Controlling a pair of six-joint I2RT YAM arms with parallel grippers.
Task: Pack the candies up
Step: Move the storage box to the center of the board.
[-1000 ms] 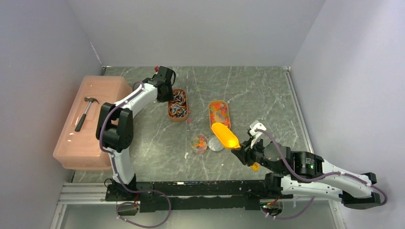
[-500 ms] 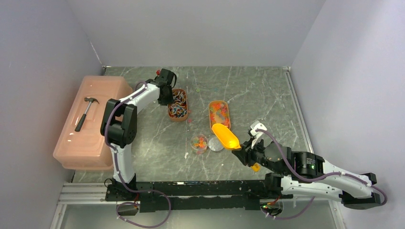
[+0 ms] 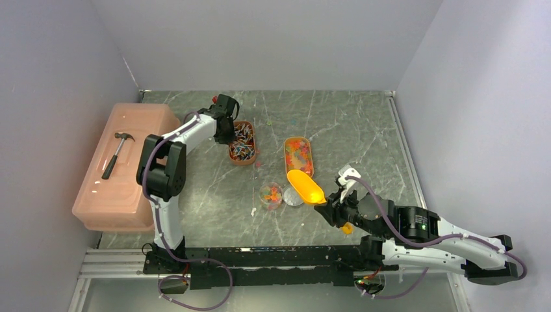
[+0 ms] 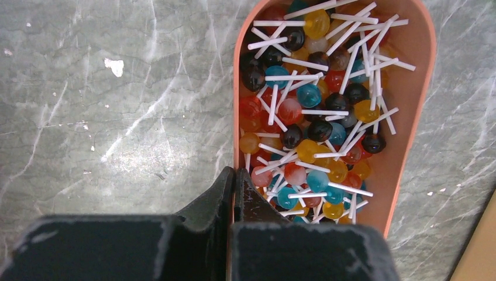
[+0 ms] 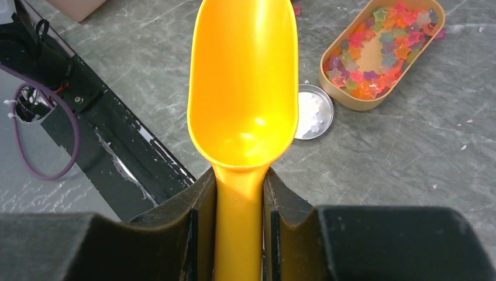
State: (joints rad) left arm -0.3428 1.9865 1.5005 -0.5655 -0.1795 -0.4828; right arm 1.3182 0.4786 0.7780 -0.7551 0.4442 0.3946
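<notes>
My right end effector [image 5: 238, 205] grips the empty scoop [image 5: 243, 88]; candies [image 5: 403, 50] sit in the star tray [image 5: 357, 108] just past the scoop tip; left end effector [image 4: 234, 175] is pinched on the lolly tray [image 4: 403, 117] rim. My worry: a steep dig shoves the star tray and spills candies.

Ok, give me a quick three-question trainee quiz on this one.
1. True or false: the scoop in the right claw carries a full load.
2. What tool lies on the pink box?
3. Fill in: the tray by the left claw holds ____.
Key: 1 false, it is empty. 2 a hammer. 3 lollipops.
</notes>
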